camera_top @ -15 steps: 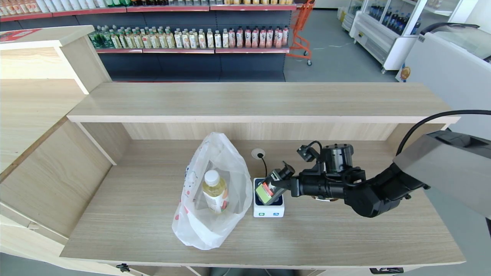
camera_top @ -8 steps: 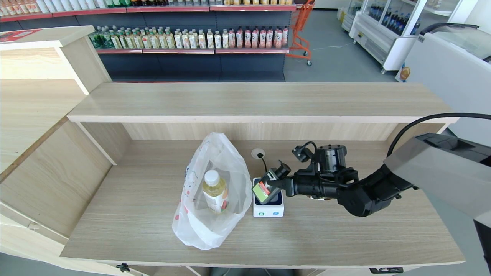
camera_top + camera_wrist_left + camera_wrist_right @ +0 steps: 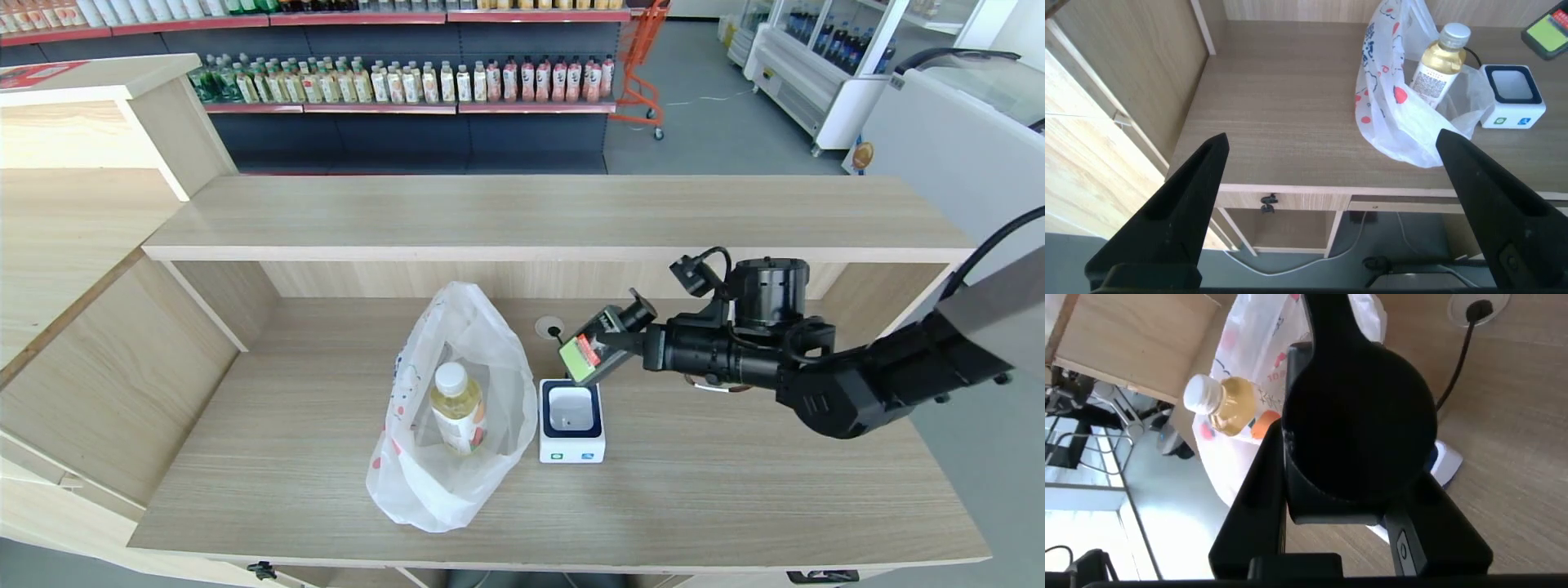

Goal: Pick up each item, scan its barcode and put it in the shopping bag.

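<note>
My right gripper (image 3: 606, 343) is shut on a small dark pack with a green and red label (image 3: 586, 356), held in the air above and just behind the white barcode scanner (image 3: 571, 421). In the right wrist view the pack (image 3: 1355, 433) is a dark shape over the scanner (image 3: 1445, 461). Left of the scanner the white plastic shopping bag (image 3: 424, 465) stands open with a yellow drink bottle (image 3: 457, 408) upright inside. My left gripper (image 3: 1333, 139) hangs open off the counter's near left side, looking at the bag (image 3: 1388, 98), the bottle (image 3: 1439, 61) and the scanner (image 3: 1511, 91).
The scanner's cable runs to a round port (image 3: 549, 328) in the wooden counter (image 3: 735, 498). A raised ledge (image 3: 555, 216) borders the back and a side panel (image 3: 122, 384) the left. Bare counter lies on both sides of the bag and scanner.
My right gripper first dipped the pack toward the scanner's window, then rose and drew back to the right, so the scanner's top is uncovered. Bag and bottle have not moved.
</note>
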